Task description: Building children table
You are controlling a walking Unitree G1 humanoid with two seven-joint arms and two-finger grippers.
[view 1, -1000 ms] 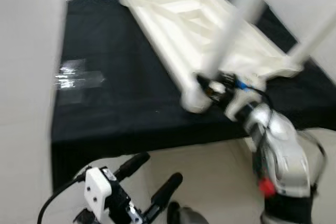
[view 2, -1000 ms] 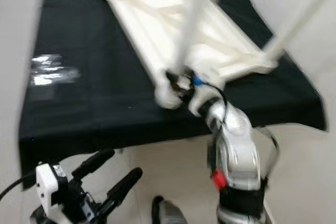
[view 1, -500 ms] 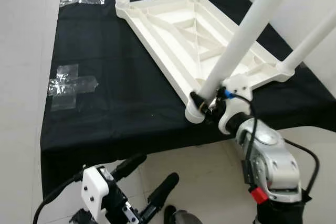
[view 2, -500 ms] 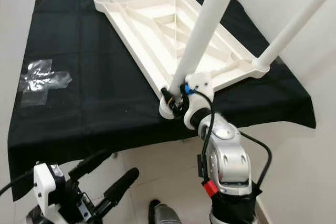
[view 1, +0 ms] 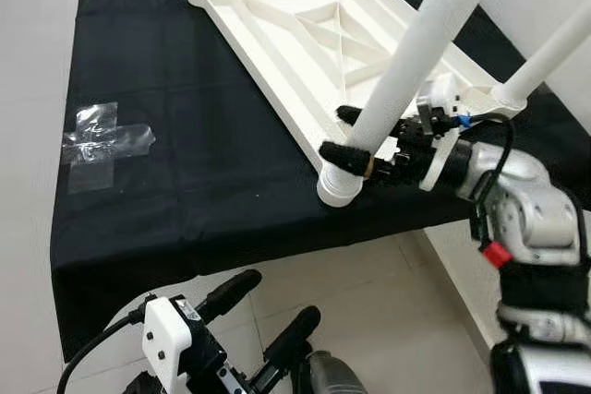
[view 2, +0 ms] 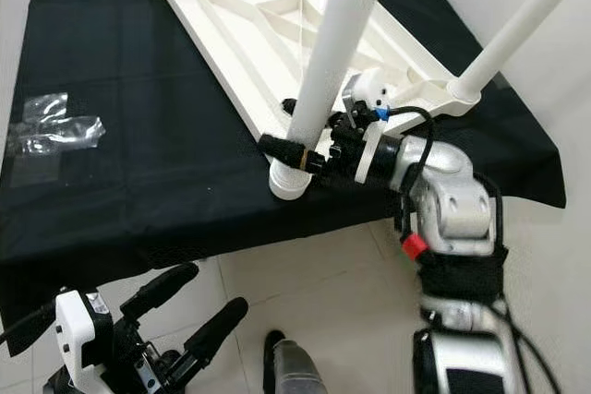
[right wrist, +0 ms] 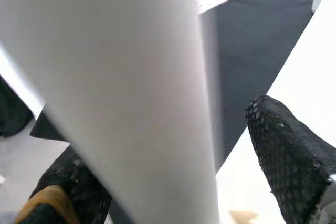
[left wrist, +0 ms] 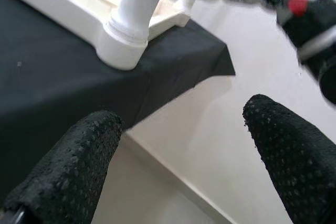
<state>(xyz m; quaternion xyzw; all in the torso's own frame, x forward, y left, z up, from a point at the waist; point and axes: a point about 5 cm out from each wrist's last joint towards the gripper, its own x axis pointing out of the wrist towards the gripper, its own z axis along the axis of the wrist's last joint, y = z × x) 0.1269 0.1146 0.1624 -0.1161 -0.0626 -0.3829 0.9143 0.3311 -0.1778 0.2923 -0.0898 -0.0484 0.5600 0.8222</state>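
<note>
A white plastic children's table (view 1: 305,25) lies upside down on a black cloth (view 1: 175,191), its legs pointing up. The near leg (view 1: 425,43) stands in the corner socket (view 1: 338,186) at the cloth's front edge. My right gripper (view 1: 355,136) is open and straddles this leg just above the socket. One finger (view 1: 343,154) lies against the leg's front. In the right wrist view the leg (right wrist: 131,93) passes between the fingers, with a narrow gap at the other finger (right wrist: 286,156). My left gripper (view 1: 263,316) hangs open in front of the table, a little above its top, holding nothing.
A second leg (view 1: 549,53) rises at the table's right corner. Clear tape patches (view 1: 102,140) lie on the cloth at the left. The cloth's front edge drops to a pale tiled floor (view 1: 388,320). A white wall (view 1: 28,89) borders the right side.
The camera has steadied and shifted. My right gripper has swung from beside the socket to straddle the near leg, the forearm now reaching in from the right. The left gripper has stayed in front of the table.
</note>
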